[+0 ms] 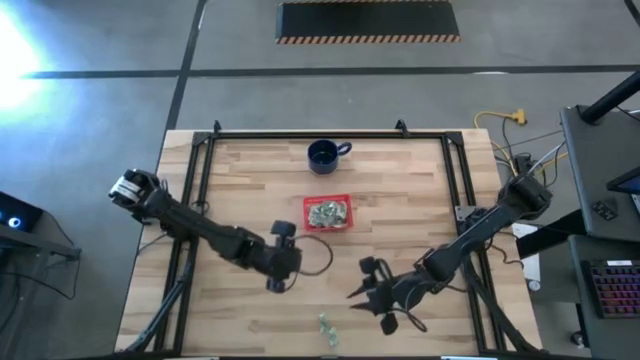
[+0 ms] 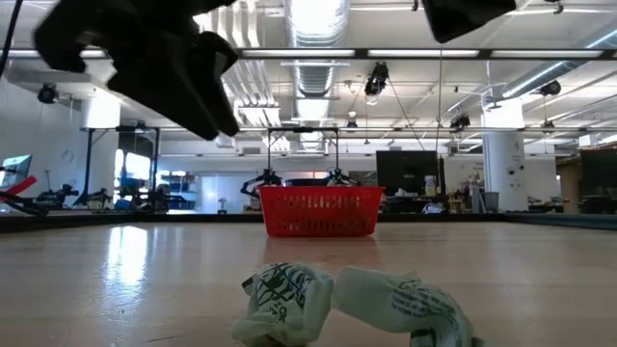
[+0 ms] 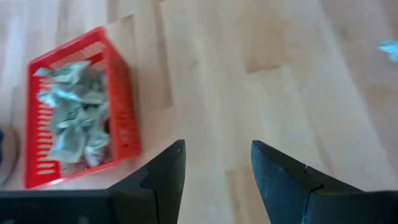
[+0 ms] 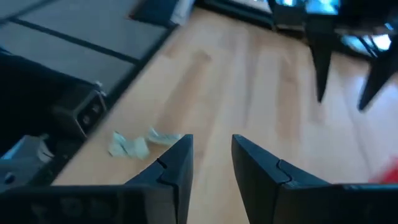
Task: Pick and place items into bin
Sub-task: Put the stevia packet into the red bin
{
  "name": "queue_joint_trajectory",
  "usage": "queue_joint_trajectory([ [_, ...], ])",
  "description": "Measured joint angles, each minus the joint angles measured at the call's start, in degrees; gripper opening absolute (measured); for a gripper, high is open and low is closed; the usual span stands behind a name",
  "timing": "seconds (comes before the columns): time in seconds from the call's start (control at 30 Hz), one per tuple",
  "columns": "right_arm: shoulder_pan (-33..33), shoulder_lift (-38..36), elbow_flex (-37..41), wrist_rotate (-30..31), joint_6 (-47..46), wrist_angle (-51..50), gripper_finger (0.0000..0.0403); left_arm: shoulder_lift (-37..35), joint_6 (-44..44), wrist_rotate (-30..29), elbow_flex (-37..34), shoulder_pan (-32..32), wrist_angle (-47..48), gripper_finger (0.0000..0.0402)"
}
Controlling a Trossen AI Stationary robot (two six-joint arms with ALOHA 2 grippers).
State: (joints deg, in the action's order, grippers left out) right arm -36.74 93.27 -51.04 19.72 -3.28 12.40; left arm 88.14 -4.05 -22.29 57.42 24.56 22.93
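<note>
Two items [image 1: 326, 323] near table edge; bin [image 1: 327, 212] holds many.

Frame edge cuts off the blurred mug [image 3: 5, 155].

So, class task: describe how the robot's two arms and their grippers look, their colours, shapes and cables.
Both arms are dark, slim and jointed. The left arm has a pale silvery end at its base and a thin black cable looping beside the left gripper. The right gripper has two dark, wedge-shaped fingers with angular tips.
</note>
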Motion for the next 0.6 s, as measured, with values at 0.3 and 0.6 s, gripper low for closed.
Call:
queue_joint_trajectory([
  [0.3,5.4,10.0,-1.8,-10.7,5.8,8.0,0.0109,-0.9,0.4,-1.1,-2.2,4.0,-0.5,0.0166],
  [0.6,13.1,18.8,-8.2,-31.7,5.1,8.1,0.0121,-5.7,2.8,-5.5,-12.4,3.7,-11.8,0.0167],
])
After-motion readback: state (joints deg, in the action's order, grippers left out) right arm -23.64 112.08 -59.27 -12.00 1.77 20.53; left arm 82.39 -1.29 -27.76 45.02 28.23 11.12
